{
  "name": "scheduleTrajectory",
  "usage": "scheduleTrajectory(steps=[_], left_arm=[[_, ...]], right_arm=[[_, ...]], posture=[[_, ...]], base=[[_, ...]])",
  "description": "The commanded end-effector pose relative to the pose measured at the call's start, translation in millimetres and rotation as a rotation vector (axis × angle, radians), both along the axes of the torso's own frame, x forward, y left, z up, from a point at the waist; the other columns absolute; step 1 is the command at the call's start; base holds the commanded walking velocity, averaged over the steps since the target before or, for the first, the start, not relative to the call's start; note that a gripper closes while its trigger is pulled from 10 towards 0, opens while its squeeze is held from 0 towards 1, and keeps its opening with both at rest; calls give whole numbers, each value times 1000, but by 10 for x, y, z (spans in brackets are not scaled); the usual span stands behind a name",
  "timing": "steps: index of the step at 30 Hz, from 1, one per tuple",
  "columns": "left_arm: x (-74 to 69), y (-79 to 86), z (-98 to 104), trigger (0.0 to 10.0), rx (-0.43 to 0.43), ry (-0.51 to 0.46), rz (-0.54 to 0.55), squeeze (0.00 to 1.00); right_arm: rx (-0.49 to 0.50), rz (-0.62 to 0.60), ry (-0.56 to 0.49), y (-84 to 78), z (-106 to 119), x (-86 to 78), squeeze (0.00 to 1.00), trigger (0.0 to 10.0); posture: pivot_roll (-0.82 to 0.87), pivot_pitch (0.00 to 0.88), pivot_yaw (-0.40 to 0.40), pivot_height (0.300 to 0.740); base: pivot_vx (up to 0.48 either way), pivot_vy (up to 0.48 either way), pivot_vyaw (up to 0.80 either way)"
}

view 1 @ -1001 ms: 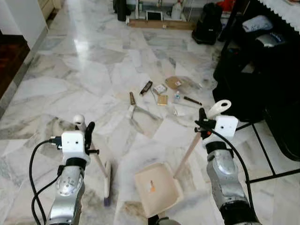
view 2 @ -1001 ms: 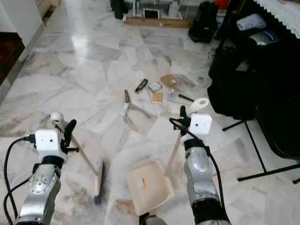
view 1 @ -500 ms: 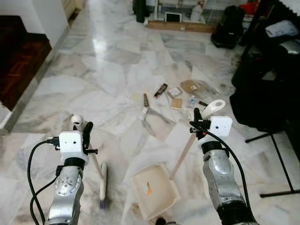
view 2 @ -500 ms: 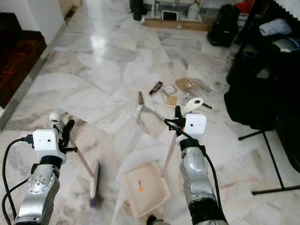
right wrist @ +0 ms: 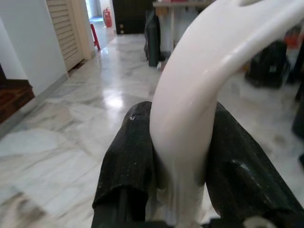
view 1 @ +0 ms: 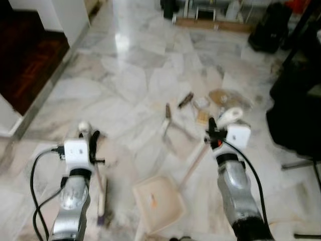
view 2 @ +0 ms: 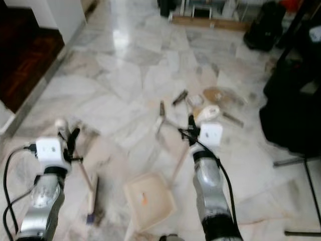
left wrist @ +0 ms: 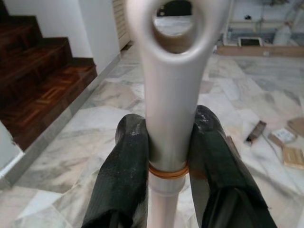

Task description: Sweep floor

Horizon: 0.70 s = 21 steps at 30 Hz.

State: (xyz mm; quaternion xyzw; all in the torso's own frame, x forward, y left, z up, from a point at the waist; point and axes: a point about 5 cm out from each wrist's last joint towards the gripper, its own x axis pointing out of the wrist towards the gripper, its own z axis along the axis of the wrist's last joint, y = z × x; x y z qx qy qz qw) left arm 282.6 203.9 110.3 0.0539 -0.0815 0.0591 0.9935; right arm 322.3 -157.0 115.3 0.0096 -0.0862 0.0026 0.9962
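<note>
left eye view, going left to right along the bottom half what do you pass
left gripper on the broom → dustpan → its handle → right gripper

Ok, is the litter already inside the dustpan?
No. The litter lies scattered on the floor ahead, well beyond the dustpan, whose handle the right gripper holds.

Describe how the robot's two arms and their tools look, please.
Both arms are silver metal cylinders, each with a white box at the wrist. A black cable loops beside each arm. The left tool and the right tool each have two thick, matte black fingers with rounded tips.
</note>
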Motion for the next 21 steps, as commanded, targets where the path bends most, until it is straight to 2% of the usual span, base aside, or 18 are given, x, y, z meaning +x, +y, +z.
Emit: scheduleTrajectory(steps=[1, 21], left_arm=[[-24, 49, -11, 10000, 15, 5, 12, 0], [-22, 46, -7, 10000, 15, 2, 14, 0]], right_arm=[[22, 16, -46, 78, 85, 3, 0, 10000], [24, 22, -48, 81, 89, -2, 0, 10000]], posture=[[-12, 163, -39, 740], [-12, 164, -42, 740]], base=[[398, 0, 0], [397, 0, 0]])
